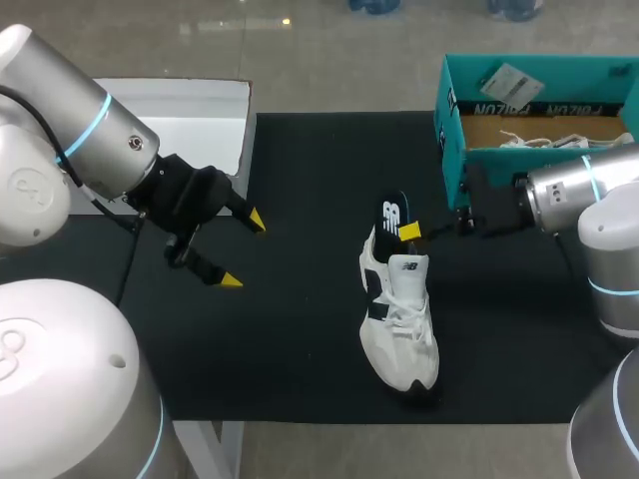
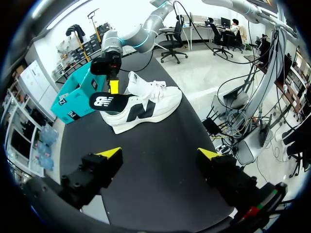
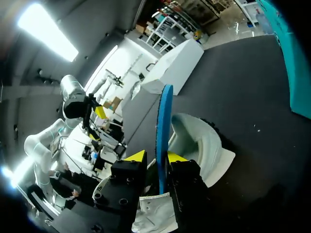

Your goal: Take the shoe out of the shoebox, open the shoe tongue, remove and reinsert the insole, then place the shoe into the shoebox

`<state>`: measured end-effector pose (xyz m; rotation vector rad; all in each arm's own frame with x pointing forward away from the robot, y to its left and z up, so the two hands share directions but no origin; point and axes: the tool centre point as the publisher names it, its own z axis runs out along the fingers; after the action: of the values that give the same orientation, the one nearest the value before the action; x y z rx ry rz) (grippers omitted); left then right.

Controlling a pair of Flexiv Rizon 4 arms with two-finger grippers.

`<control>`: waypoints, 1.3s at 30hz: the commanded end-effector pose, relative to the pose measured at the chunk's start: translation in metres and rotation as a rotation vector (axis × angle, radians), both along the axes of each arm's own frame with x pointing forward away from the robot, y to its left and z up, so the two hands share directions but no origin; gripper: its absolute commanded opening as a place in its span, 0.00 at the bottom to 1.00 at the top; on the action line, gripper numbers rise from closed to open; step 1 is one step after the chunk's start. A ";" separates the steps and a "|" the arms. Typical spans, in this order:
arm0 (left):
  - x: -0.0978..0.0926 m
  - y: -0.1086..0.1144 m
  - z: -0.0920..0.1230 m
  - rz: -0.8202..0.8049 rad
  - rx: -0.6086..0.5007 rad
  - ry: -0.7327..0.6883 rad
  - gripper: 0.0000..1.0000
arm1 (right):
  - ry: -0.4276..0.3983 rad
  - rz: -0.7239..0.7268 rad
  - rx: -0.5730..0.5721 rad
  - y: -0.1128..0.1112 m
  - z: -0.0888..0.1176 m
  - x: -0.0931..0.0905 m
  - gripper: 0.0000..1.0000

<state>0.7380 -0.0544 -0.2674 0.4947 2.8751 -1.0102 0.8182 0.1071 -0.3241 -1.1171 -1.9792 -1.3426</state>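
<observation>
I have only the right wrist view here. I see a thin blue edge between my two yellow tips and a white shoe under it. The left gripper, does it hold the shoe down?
Observer: No. In the head view the left gripper hangs open over the black mat, apart from the shoe and touching nothing.
Operator: Thank you. The blue edge, is it truly the insole?
Observer: Yes. The left wrist view shows its flat side: the insole is black on top with a white logo, and it sticks out past the shoe's heel end.
</observation>
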 end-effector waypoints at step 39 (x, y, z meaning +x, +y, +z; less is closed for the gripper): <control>0.000 -0.001 -0.001 0.000 0.003 -0.001 1.00 | 0.054 -0.028 -0.070 -0.001 0.001 -0.010 1.00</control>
<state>0.7380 -0.0543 -0.2674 0.4946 2.8751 -1.0102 0.8018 0.1087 -0.3417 -1.2002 -1.9604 -1.2804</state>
